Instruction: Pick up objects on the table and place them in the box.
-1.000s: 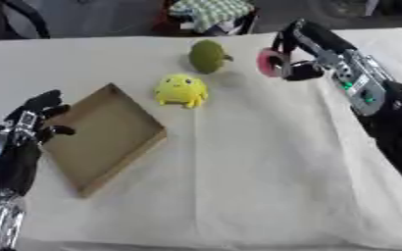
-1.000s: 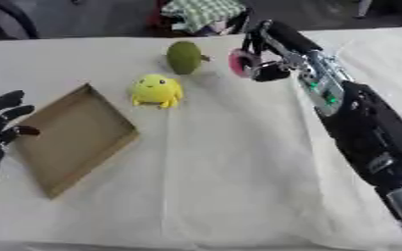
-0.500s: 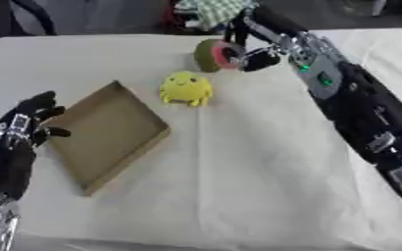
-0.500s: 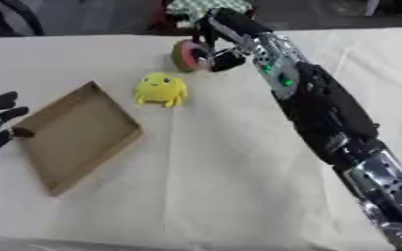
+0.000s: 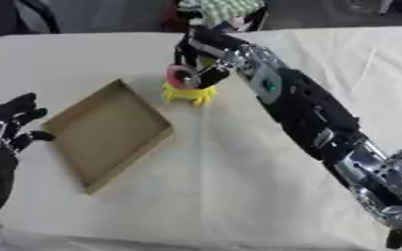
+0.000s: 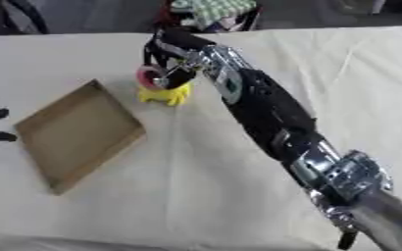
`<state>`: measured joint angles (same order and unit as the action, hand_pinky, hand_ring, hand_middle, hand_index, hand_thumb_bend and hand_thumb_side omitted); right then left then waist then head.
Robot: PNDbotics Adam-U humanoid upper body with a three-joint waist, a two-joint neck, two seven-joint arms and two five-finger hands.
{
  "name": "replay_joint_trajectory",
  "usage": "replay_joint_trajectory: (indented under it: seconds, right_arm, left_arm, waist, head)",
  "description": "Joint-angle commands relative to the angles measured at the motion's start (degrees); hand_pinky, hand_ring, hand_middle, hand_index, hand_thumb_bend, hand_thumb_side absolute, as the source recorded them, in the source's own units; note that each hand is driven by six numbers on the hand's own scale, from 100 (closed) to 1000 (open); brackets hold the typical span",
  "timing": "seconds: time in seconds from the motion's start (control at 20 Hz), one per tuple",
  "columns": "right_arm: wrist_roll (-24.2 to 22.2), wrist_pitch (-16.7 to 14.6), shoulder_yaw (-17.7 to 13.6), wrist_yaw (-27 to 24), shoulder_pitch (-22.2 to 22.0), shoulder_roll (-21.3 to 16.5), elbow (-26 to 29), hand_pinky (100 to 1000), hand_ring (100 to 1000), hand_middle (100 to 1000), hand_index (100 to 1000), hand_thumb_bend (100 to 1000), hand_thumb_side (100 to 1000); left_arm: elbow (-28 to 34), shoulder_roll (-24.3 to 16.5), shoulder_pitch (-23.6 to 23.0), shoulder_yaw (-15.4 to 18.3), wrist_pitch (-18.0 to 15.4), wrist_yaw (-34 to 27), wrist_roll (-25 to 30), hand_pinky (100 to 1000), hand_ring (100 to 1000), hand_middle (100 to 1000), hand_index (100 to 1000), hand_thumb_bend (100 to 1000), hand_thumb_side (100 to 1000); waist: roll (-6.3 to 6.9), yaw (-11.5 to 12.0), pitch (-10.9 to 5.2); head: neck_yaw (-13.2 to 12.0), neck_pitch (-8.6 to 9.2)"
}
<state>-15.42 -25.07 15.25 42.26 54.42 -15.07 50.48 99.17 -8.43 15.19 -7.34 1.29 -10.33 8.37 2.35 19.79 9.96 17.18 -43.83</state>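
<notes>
My right hand [image 5: 199, 62] reaches across the table, shut on a pink ring-shaped object [image 5: 182, 77], which hangs just above the yellow toy [image 5: 190, 94]. The toy sits on the white cloth just right of the shallow cardboard box [image 5: 108, 130], which lies askew with nothing in it. The arm hides the green round fruit seen before. My left hand [image 5: 12, 119] is held open in the air at the left edge beside the box, fingers up.
A white cloth [image 5: 238, 186] covers the table. A checked cloth bundle [image 5: 219, 9] lies beyond the far edge. The box's rim stands a little above the cloth.
My right arm has swung left across the table, carrying the pink ring from the far right to above the yellow toy. The left hand has drifted a little left.
</notes>
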Motion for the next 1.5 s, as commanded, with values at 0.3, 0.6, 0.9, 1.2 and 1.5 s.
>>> replay_joint_trajectory:
  seconds: [0.3,0.6,0.9,1.2,1.5]
  right_arm:
    - [-0.6,-4.1,0.9,5.7,1.3,2.5,0.1,599,583,315,414,100,100]
    - [-0.3,-7.1,2.5,7.7,0.8,3.0,3.2,610,590,323,421,100,100]
    - [-0.8,-8.3,3.8,9.1,0.5,4.3,4.5,616,598,335,433,100,100]
    - [-0.5,-8.7,3.9,12.0,0.0,5.1,4.3,687,718,695,833,291,305]
    - [1.7,-5.8,2.5,14.7,0.2,4.4,3.7,738,786,852,949,399,442]
  left_arm:
    - [1.6,-0.3,1.2,-0.1,-0.1,-0.3,0.4,583,805,841,720,100,701]
    - [3.0,-0.5,1.6,0.1,-0.4,-0.6,0.5,585,804,839,720,100,692]
    - [4.3,-0.6,1.7,0.0,-0.1,-0.9,0.6,585,805,839,720,100,690]
    - [4.7,-0.5,1.7,-0.1,0.1,-1.0,0.7,584,805,839,720,100,689]
    - [4.9,-0.5,1.7,0.1,0.1,-1.0,0.7,584,806,840,720,100,688]
  waist:
    - [-0.27,0.7,-0.8]
    - [-0.39,0.8,-0.78]
    - [-0.38,1.0,-0.77]
    - [-0.48,1.1,-0.77]
    - [-0.53,0.9,-0.72]
  head:
    - [0.8,-0.25]
    - [0.7,-0.25]
    - [1.0,-0.28]
    - [0.9,-0.26]
    - [0.6,-0.22]
